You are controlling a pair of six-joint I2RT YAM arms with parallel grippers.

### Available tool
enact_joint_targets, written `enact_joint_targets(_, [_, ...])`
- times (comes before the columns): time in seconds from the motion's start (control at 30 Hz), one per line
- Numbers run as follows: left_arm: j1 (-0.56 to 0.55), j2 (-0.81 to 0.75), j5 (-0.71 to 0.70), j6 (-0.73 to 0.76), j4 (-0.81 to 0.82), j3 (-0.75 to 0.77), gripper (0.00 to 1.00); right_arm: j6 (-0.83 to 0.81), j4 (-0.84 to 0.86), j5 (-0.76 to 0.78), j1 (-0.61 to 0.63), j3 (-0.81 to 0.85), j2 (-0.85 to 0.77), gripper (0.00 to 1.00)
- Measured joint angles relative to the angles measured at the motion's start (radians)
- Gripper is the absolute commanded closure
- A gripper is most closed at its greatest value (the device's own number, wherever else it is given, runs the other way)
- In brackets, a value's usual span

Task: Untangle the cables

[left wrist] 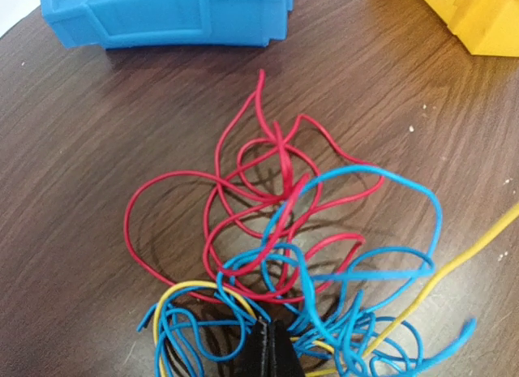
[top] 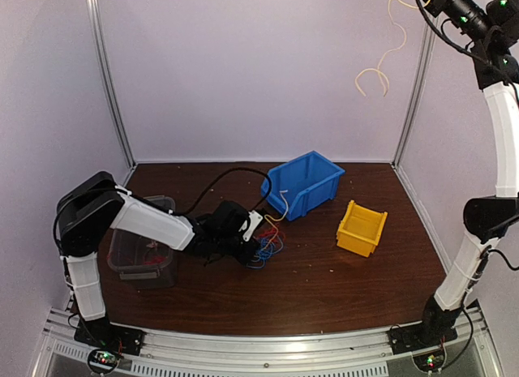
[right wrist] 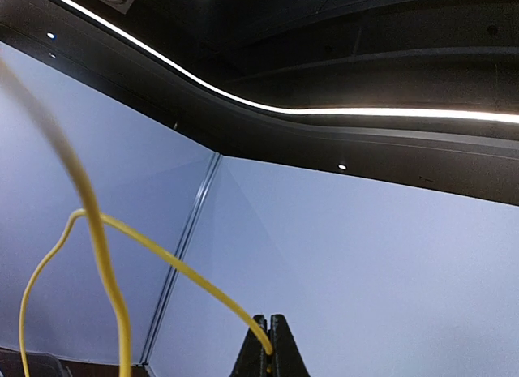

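"Left wrist view, item one," the inspector reads. "The left pincer (left wrist: pixel 272 349) is fully shut, its tips set low in the tangle (left wrist: pixel 284 255). Blue loops (left wrist: pixel 324 312) crowd both sides of the tips, red loops (left wrist: pixel 251 199) lie farther ahead, and a yellow strand (left wrist: pixel 454 263) runs off to its right. Whether any strand is actually nipped cannot be told."

"And the right pincer (right wrist: pixel 270 344)?" asks the assessor.

"Shut on a yellow cable (right wrist: pixel 97 255), high above the table (left wrist: pixel 97 150). The cable leaves its tips and hangs below it, seemingly free of the tangle."

"Recommendation?"

"The left should pin the tangle as an anchor while the right lifts slowly and straight. If a loop rises too, pause rather than pull, then lay the freed cable well apart."
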Motion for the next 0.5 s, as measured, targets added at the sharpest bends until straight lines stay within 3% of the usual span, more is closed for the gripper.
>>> enact_joint_targets(0.2, [0.013, 0.000, -0.002, 0.000, 0.009, -0.028, 1.00, -0.017, -0.019, 0.031, -0.029, -0.034, -0.022, 1.00])
enact_joint_targets(0.5, [-0.025, -0.153, -0.025, 0.015, 0.003, -0.041, 0.70, 0.056, 0.141, 0.012, -0.029, -0.436, -0.072, 1.00])
